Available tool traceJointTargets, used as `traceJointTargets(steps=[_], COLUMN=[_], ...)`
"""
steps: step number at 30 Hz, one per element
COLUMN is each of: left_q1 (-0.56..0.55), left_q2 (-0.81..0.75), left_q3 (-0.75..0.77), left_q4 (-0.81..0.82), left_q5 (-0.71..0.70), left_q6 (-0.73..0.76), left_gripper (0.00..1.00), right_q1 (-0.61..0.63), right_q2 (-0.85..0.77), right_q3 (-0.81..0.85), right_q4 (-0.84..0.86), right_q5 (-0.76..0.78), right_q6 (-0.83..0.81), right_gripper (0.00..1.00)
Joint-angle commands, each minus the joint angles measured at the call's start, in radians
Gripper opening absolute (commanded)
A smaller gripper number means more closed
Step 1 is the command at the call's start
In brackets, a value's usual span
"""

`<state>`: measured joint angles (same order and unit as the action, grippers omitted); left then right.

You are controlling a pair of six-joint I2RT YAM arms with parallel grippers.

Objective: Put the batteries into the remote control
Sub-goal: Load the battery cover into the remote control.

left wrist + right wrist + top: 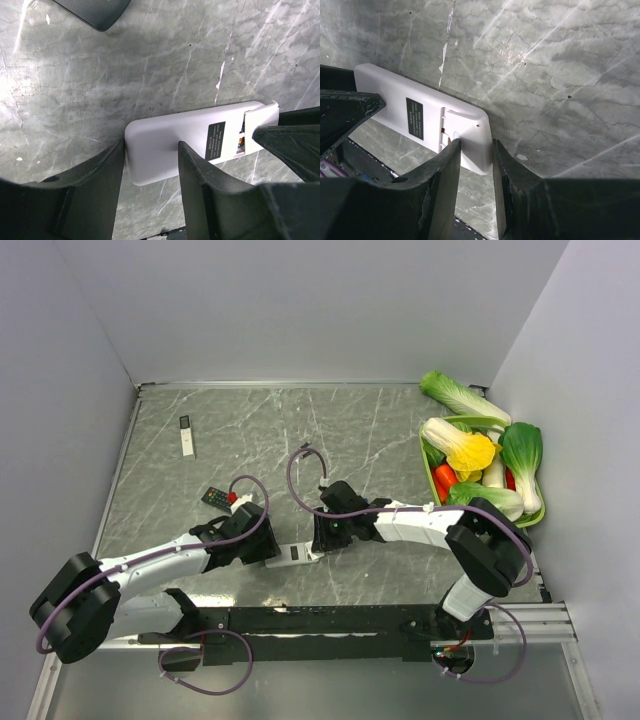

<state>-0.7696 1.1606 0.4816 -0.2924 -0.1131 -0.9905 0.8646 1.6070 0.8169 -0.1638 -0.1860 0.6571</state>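
A white remote control lies back up between my two arms near the table's front. My left gripper is partly open around one end of the remote control: one finger presses its end edge and the other sits on its back. My right gripper is shut on the opposite end, with one fingertip on the battery cover and the other against the end edge. In the left wrist view the cover sits slid partly off, and a narrow opening shows beside the label. The batteries are partly in view.
A second white remote lies at the back left. A dark remote lies just beyond my left gripper, with a small red piece beside it. A green basket of vegetables fills the right side. A black rail runs along the near edge.
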Motion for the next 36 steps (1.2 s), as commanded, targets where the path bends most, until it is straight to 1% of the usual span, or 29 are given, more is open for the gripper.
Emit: traceJointTargets(steps=[1,3,5,6,7,10,12,17,23,26,31,36], left_q1=[-0.008,-0.010,-0.010,-0.010,-0.010,-0.010,-0.010,-0.010,-0.010,-0.010,-0.010,-0.010], left_q2=[-0.010,-0.007,-0.004,-0.004,-0.004,-0.007,-0.012,-0.019,-0.030,-0.036,-0.039,-0.041], left_q3=[-0.011,-0.014,-0.012,-0.015,-0.015,-0.018,-0.023,-0.032,-0.047,-0.057,-0.064,-0.077], left_q4=[0.004,0.009,0.015,0.016,0.018,0.015,0.016,0.019,0.035,0.044,0.053,0.084], left_q5=[0.010,0.015,0.018,0.021,0.023,0.023,0.023,0.026,0.035,0.041,0.052,0.070], left_q6=[-0.016,-0.019,-0.023,-0.026,-0.030,-0.033,-0.039,-0.050,-0.059,-0.063,-0.069,-0.082], left_gripper=[0.50,0.50,0.50,0.50,0.50,0.50,0.49,0.48,0.48,0.48,0.48,0.48], right_q1=[0.004,0.002,0.001,0.002,0.002,-0.004,-0.015,-0.026,-0.036,-0.042,-0.039,-0.039], right_q2=[0.011,0.008,0.008,0.002,0.001,-0.005,-0.007,-0.007,0.004,0.013,0.016,0.010], right_q3=[0.002,0.001,-0.008,-0.015,-0.018,-0.028,-0.053,-0.079,-0.140,-0.159,-0.156,-0.145], right_q4=[-0.017,-0.019,-0.008,-0.005,-0.005,0.007,0.045,0.086,0.188,0.225,0.227,0.192], right_q5=[0.008,0.003,-0.010,-0.015,-0.018,-0.036,-0.058,-0.085,-0.128,-0.155,-0.156,-0.142], right_q6=[0.015,0.035,0.056,0.076,0.084,0.111,0.140,0.160,0.203,0.213,0.210,0.214], right_gripper=[0.31,0.27,0.22,0.21,0.17,0.12,0.09,0.08,0.09,0.12,0.13,0.14])
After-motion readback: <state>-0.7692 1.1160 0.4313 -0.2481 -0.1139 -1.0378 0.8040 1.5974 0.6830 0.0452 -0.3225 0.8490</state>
